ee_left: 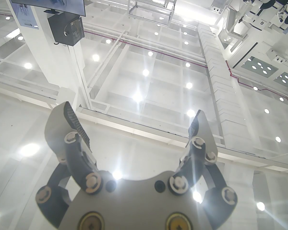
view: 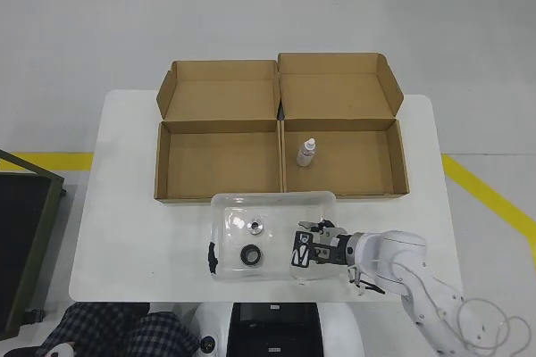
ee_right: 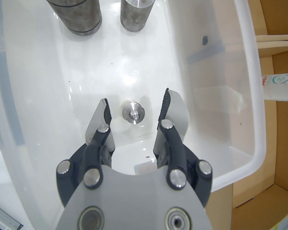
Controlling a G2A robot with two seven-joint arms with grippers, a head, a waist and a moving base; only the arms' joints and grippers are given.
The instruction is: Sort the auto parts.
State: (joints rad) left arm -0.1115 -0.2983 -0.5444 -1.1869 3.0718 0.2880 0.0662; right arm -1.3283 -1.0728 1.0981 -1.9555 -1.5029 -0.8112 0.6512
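Small steel stud (ee_right: 132, 115) bracketed by the right gripper (ee_right: 136, 101), spread and empty.
It stands on end on the clear bin (ee_right: 206, 60) floor, axis pointing up at the claw; the left gripper (ee_left: 132, 108), likewise spread and empty, faces the ceiling, far less handy.

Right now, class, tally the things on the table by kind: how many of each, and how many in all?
Metal parts: 3 (linear bearing, steel sleeve, small stud)
Cardboard boxes: 2
Small white bottle: 1
Clear plastic bin: 1
Total: 7

Bottle (view: 306, 153) in R box (view: 357, 168) — bin (view: 272, 195) before.
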